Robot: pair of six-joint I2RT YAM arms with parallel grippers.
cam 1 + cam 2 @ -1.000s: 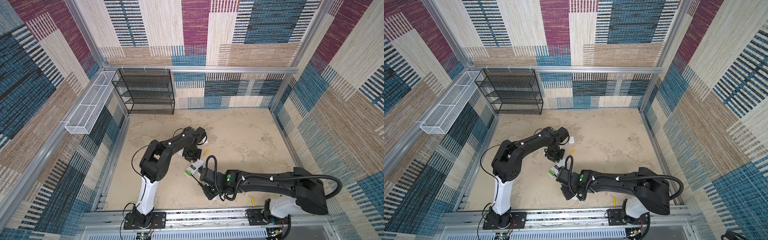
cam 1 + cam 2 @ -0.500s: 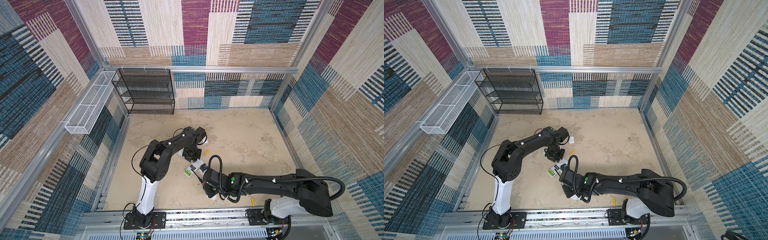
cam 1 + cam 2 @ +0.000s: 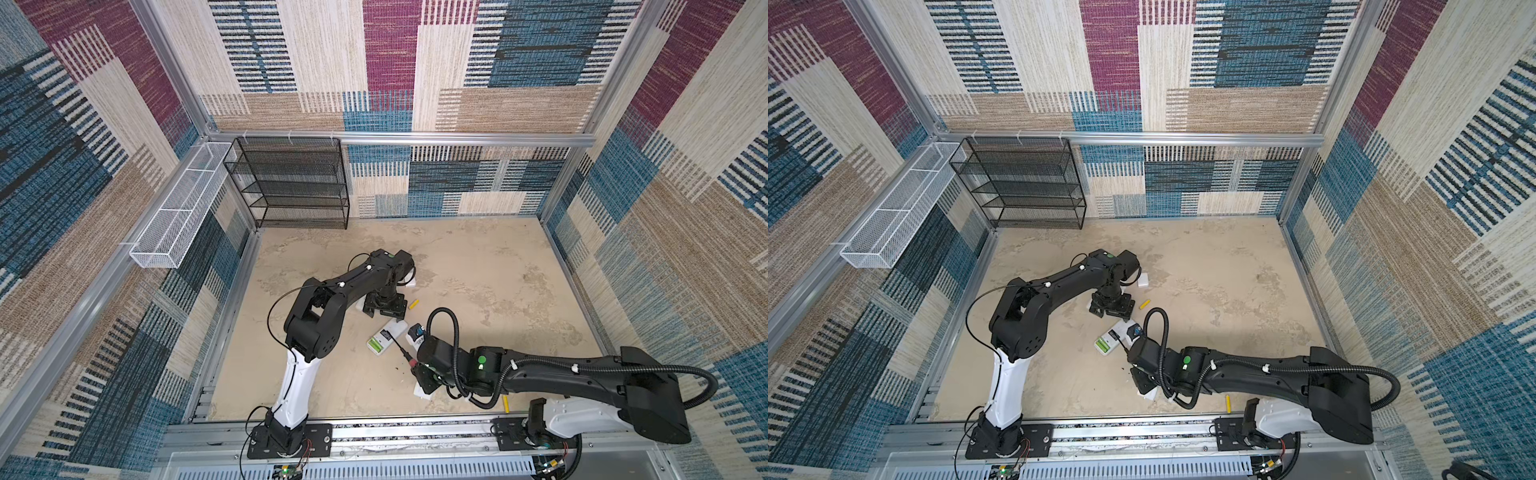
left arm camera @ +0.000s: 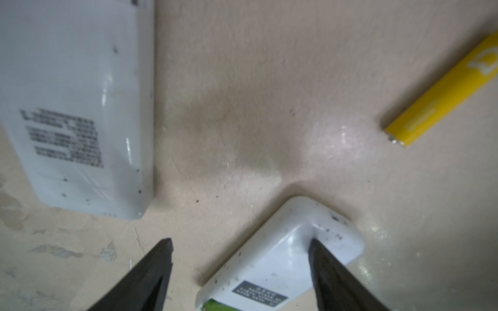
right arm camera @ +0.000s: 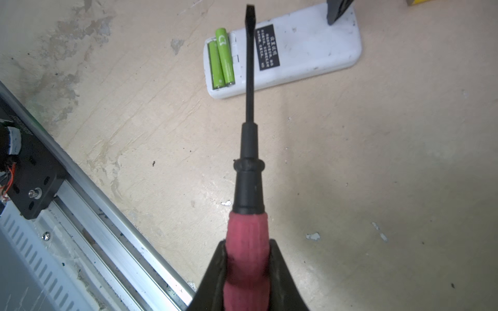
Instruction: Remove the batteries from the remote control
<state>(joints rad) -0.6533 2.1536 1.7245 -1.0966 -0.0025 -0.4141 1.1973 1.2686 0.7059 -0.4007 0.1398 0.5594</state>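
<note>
My left pincer (image 4: 239, 242) just popped wide. A second ago it was narrow. Now one finger only rests on the end of the remote (image 4: 280, 258) and the other hangs over bare counter (image 4: 242, 121). So nothing pins the remote down any more, and I'd guess it'll skid if I lever at it now.

My right pincer (image 5: 248, 255) is clamped on the red handle of the screwdriver (image 5: 249, 150). The tip is over the remote, but I can't tell if it touches.

The two green batteries (image 5: 221, 60) are in the open bay at the far end of the remote from my left pincer. One looks tipped up at one end, so it's probably half levered out. A yellow battery (image 3: 413, 304) lies loose just beside the left pincer, and a second yellow battery (image 3: 505, 404) sits by the front rail (image 3: 415, 430). Roughly halfway done, I reckon.

Room-wise, the rail is near my right pincer, so there's not much backing up. A second remote (image 4: 75, 107) lies near the left pincer, and a white cover (image 3: 426, 395) is tucked under the right one. There's loads of bare counter to the right and back, and the black rack (image 3: 291, 187) is well apart.
</note>
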